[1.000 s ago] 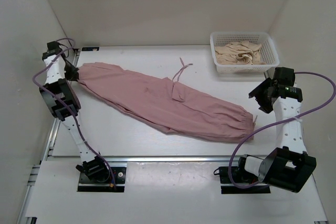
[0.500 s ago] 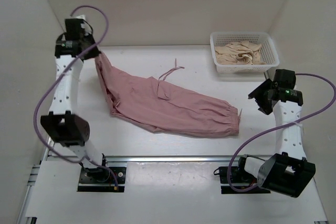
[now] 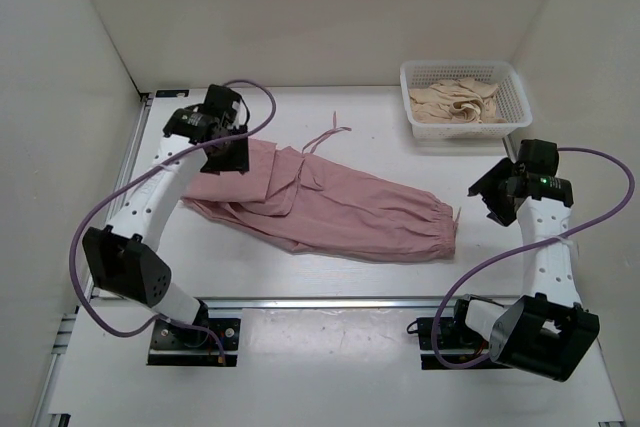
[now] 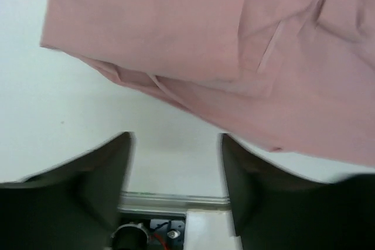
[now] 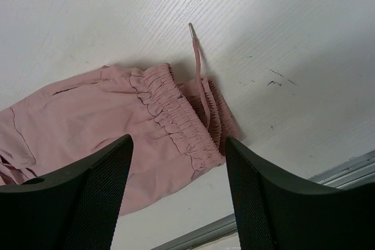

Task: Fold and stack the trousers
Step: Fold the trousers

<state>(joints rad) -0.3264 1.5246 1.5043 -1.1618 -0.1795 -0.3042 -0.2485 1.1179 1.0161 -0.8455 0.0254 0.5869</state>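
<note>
The dusty-pink trousers (image 3: 340, 209) lie slantwise across the table, their left end folded over onto itself. A thin cord (image 3: 325, 137) trails from their far edge. My left gripper (image 3: 226, 154) hovers over the folded left end, open and empty. In the left wrist view (image 4: 176, 144) the jaws stand wide apart over bare table, with the pink fabric (image 4: 234, 45) just beyond them. My right gripper (image 3: 490, 199) is open and empty just right of the gathered elastic end (image 5: 179, 118). A drawstring (image 5: 198, 68) with a metal tip lies there.
A white basket (image 3: 460, 65) at the back right holds a crumpled beige-cream garment (image 3: 458, 99). A metal rail (image 3: 320, 300) runs along the table's near edge. White walls close in the left, back and right sides.
My left gripper carried the trousers' left end up from the far left and over to the right, then let it go. The trousers are now shorter and folded. The right arm barely moved.
</note>
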